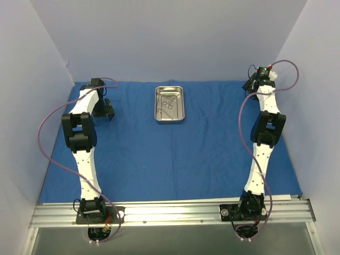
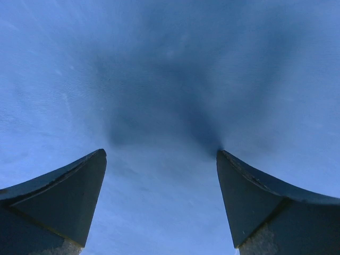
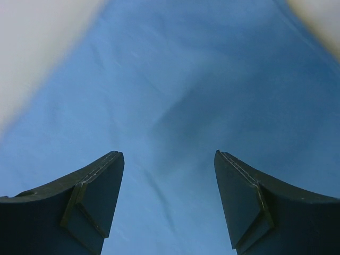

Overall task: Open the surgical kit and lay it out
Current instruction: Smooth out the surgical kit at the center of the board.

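Observation:
The blue cloth wrap (image 1: pixel 175 154) lies spread flat over the table. At its far middle stands the shiny steel tray (image 1: pixel 157 114), with thin metal scissor-like instruments (image 1: pixel 168 103) lying inside. My left gripper (image 1: pixel 109 110) hangs over the cloth's far left part, well left of the tray. In the left wrist view it (image 2: pixel 161 152) is open, with only blue cloth (image 2: pixel 170 79) between its fingers. My right gripper (image 1: pixel 248 85) is at the far right corner of the cloth. In the right wrist view it (image 3: pixel 168 152) is open, with a small crease in the cloth (image 3: pixel 159 191) between its fingers.
Pale walls (image 1: pixel 32 79) close in the table on the left, back and right, and one wall (image 3: pixel 37 53) is close to the right gripper. A metal rail (image 1: pixel 170 212) with both arm bases runs along the near edge. Purple cables (image 1: pixel 42 138) loop beside each arm.

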You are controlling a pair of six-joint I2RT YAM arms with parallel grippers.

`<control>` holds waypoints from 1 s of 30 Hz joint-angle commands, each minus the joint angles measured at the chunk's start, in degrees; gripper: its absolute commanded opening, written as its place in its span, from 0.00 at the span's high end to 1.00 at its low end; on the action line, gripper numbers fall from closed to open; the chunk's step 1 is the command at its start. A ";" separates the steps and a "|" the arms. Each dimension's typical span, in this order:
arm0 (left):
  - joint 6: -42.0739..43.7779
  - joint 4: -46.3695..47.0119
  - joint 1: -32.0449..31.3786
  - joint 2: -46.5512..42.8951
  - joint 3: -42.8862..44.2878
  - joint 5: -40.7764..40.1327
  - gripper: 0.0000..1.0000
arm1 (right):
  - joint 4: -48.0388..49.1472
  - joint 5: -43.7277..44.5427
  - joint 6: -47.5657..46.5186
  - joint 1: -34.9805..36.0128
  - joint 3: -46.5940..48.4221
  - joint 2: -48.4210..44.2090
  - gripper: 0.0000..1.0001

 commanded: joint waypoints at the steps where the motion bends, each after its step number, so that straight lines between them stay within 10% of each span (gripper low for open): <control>1: -0.93 -8.25 0.88 3.68 2.39 -3.47 0.06 | -12.45 8.14 -9.10 1.41 0.61 -2.01 0.30; 23: -3.05 -6.49 7.47 -1.06 -15.02 4.44 0.06 | -15.11 8.68 -7.61 -0.78 -30.84 -10.88 0.29; 30: -3.58 -3.60 7.30 -6.33 -15.37 7.25 0.06 | -16.50 5.79 -9.63 -0.43 -17.36 -7.19 0.28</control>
